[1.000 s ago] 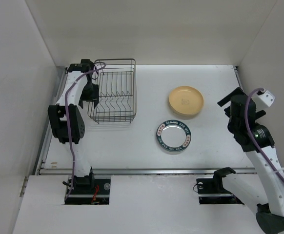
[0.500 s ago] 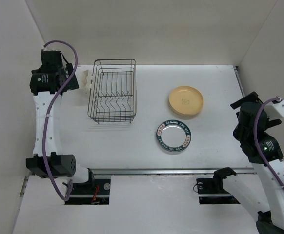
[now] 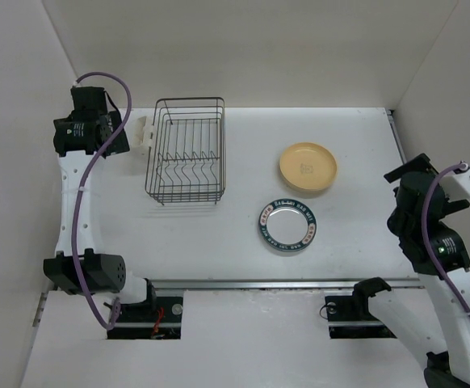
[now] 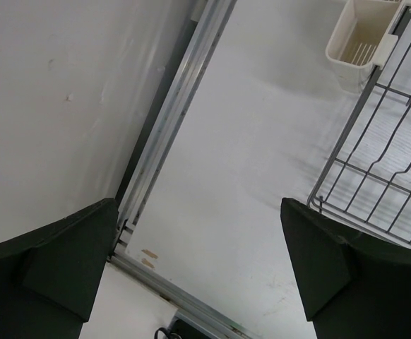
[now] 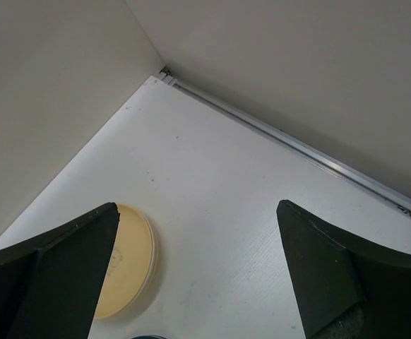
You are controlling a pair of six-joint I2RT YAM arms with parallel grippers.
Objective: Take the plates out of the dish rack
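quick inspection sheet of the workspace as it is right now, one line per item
surface: white table, no spill seen
job's things: dish rack at the far left, no plate seen in it; yellow plate and patterned plate lie flat to its right, apart from each other
clutter: cream cup hung on the rack's left side; nothing else seen
grippers: left pincer open, holding nothing, left of the rack; right pincer open, holding nothing, over the table's far right
cables: left purple cable and right purple cable run along their arms, away from the plates
surroundings: plain white walls; metal rail along the table edge
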